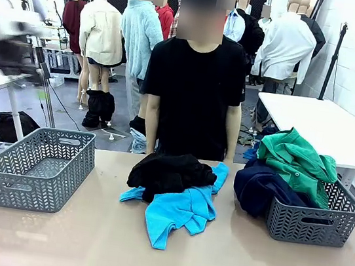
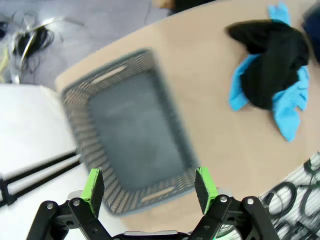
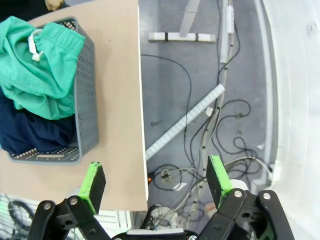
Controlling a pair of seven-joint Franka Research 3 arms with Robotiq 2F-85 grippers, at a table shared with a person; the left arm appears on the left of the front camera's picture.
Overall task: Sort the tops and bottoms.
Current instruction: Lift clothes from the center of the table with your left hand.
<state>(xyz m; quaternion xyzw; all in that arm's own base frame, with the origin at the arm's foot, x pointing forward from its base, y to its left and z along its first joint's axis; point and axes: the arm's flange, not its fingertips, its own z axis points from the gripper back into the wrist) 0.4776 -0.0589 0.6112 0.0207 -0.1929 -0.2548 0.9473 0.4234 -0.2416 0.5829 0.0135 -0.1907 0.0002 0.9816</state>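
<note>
Front view: bright sky-blue short-sleeved knit shirt (image 1: 179, 214) lies crumpled at centre of the tan table (image 1: 83, 242), with a loose black garment (image 1: 169, 171) heaped on its upper left part, the two touching. At the lower left of the frame stands a grey perforated plastic basket (image 1: 6, 178), nothing seen inside it. At the right stands a second grey perforated basket (image 1: 313, 226) holding a dark navy garment (image 1: 261, 188), which spills over its left wall, and an emerald green garment (image 1: 296, 161) piled on top. A person in a black T-shirt (image 1: 193, 89) stands at the far edge, behind the centre pile. Left wrist view: left gripper (image 2: 149, 184) hangs above the near rim of the left-hand basket, green pads (image 2: 94, 184) well apart, nothing between them; the black-and-blue pile sits in the upper right of that frame. Right wrist view: right gripper (image 3: 156, 179) hangs over the table's edge and the cable-strewn floor (image 3: 200, 100), fingers wide apart and holding nothing; the green and navy garments fill the basket at upper left of that frame
</note>
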